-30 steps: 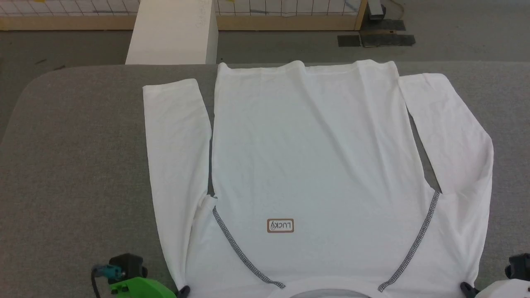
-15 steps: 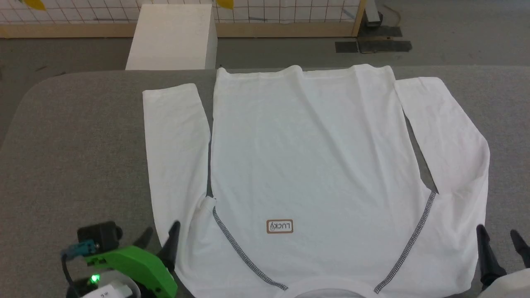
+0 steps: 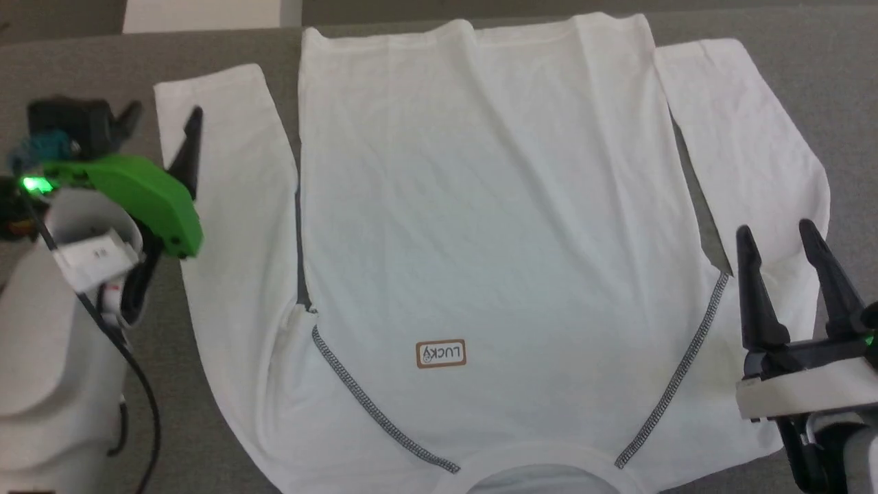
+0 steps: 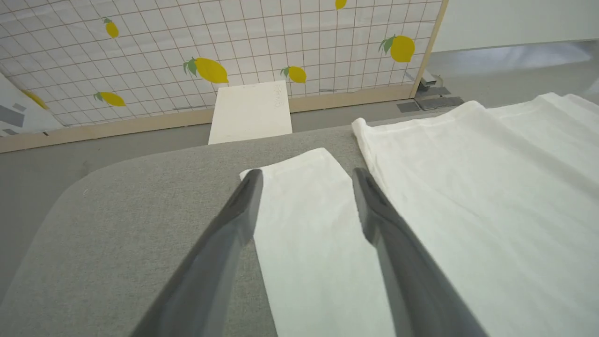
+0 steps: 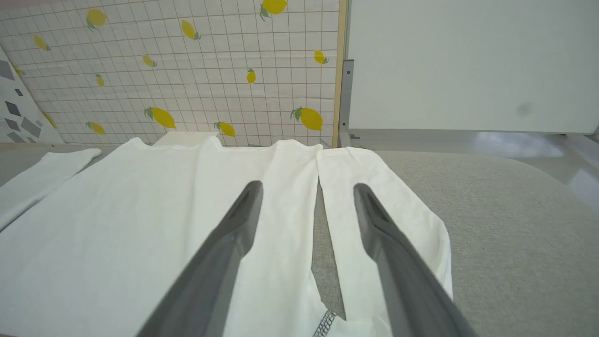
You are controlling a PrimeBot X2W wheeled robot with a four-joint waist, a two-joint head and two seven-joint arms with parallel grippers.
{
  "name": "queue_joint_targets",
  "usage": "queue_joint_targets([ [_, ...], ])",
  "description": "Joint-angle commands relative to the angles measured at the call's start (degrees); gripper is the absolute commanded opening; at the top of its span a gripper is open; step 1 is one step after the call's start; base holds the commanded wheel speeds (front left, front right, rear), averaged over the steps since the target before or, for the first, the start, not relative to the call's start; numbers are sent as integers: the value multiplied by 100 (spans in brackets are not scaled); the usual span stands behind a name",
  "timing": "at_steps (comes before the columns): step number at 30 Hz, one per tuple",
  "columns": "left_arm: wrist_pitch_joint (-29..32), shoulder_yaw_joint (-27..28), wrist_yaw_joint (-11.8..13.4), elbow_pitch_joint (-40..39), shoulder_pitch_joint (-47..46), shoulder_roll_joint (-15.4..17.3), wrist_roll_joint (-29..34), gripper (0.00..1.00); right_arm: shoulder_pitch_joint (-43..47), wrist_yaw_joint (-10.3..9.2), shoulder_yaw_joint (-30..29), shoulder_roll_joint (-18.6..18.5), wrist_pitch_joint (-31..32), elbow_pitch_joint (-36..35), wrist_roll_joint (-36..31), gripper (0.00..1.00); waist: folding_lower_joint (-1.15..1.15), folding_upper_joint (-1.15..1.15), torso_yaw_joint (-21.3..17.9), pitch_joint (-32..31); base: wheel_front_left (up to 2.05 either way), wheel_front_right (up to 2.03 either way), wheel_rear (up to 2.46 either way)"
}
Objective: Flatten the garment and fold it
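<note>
The garment (image 3: 480, 206), a white long-sleeved shirt, lies spread flat on the grey table (image 3: 844, 103). Its round neckline (image 3: 542, 461) is nearest me and its hem is at the far side. A brownish label (image 3: 441, 354) sits between two dark stitched seams. My left gripper (image 3: 167, 110) is open over the left sleeve near its cuff, and the left wrist view shows the sleeve (image 4: 304, 224) between the spread fingers of that gripper (image 4: 307, 172). My right gripper (image 3: 774, 228) is open above the right sleeve by the armpit, holding nothing. The right wrist view shows that gripper (image 5: 307, 186) over the gap between body (image 5: 117, 210) and sleeve.
A rigid white box (image 4: 250, 112) stands on the floor past the table's far edge. Behind it runs a lemon-patterned grid wall (image 4: 210, 47) with a wooden base. Bare grey table (image 4: 117, 210) lies left of the shirt, and more (image 5: 514, 210) to its right.
Both grippers went from shut at the shirt's near shoulder corners to open, and moved away from me along the sleeves, the left one farther. The head camera has tilted down.
</note>
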Motion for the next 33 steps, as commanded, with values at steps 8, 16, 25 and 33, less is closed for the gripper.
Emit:
queue_joint_targets([
  [8, 1401, 351, 203, 790, -1612, 538, -154, 100, -773, -8, 490, -56, -200, 79, 284, 100, 0, 0, -852, 1408, 0, 0, 0],
  [16, 2980, 512, 847, 800, -2107, 775, -273, 100, -1031, -8, 729, -36, -436, 172, 409, 100, 0, 0, -1104, 1775, 0, 0, 0],
  [25, 4145, 685, 1907, 294, -1655, 1288, 175, 100, -1118, -8, 794, -31, -562, 405, 508, 100, 0, 0, -1229, 1884, 0, 0, 0],
  [33, 4602, 948, 2200, -368, -1136, 1304, -66, 0, -1170, -8, 868, -18, -544, 455, 522, 100, 0, 0, -1169, 1874, 0, 0, 0],
])
